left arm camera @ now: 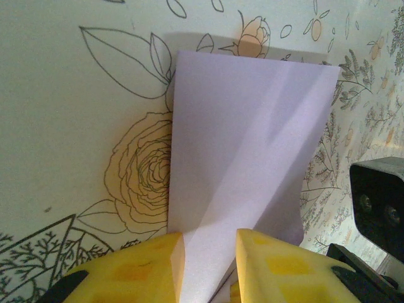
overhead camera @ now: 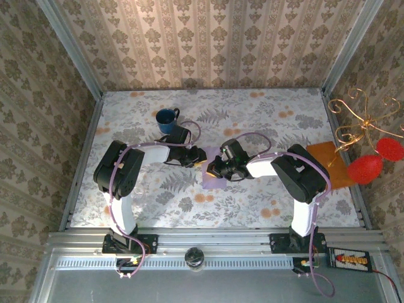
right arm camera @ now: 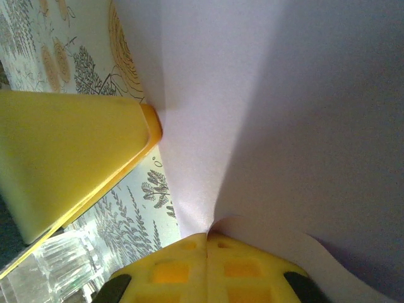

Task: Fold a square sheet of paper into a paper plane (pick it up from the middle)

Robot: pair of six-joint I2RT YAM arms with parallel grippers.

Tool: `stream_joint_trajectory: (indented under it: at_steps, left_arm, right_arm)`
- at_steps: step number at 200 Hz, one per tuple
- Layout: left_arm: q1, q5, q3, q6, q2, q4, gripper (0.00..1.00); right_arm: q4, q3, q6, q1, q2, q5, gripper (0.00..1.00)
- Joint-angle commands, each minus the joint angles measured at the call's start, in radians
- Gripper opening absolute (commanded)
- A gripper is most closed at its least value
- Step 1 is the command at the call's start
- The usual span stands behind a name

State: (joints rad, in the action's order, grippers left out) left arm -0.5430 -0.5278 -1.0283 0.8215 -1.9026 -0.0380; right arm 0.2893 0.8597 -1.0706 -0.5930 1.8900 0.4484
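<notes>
The paper point(left arm camera: 252, 145) is pale lilac, the mug point(overhead camera: 166, 120) blue, the table point(overhead camera: 252, 113) floral-printed.

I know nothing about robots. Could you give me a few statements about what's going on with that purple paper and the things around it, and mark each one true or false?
1. The right gripper has its jaws shut on the lilac paper. True.
2. The blue mug stands on the paper. False: it stands apart from it, farther back on the table.
3. The left gripper has its jaws pressed tight together. False: a gap shows between them, with paper running into it.
4. An orange-brown rectangle lies flat near the table's right edge. True.
</notes>
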Motion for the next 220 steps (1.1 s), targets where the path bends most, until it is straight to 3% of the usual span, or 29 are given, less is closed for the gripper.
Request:
stream_joint_trajectory:
  at_steps: [1, 43, 102, 146, 171, 220]
  left_arm:
    - [-0.019, 0.017, 0.006, -0.019, -0.043, -0.069, 0.29]
    - [-0.008, 0.06, 0.0, 0.001, 0.051, -0.04, 0.28]
    - [0.048, 0.159, -0.022, -0.019, 0.204, -0.101, 0.33]
    - [0.081, 0.175, 0.051, -0.031, 0.28, -0.114, 0.34]
    - [0.081, 0.152, 0.074, -0.036, 0.29, -0.107, 0.32]
    - [0.017, 0.121, 0.075, -0.058, 0.252, -0.112, 0.2]
  right_arm:
    - [-0.023, 0.013, 0.001, 0.004, 0.049, -0.006, 0.0]
    - [-0.056, 0.004, 0.002, 0.004, 0.062, -0.01, 0.03]
    - [-0.1, -0.004, 0.001, 0.006, 0.063, -0.026, 0.25]
    - [-0.145, -0.001, 0.006, 0.009, 0.059, -0.037, 0.35]
    - [-0.174, 0.002, 0.012, 0.009, 0.056, -0.053, 0.34]
    - [-0.245, 0.016, 0.029, 0.009, 0.06, -0.08, 0.21]
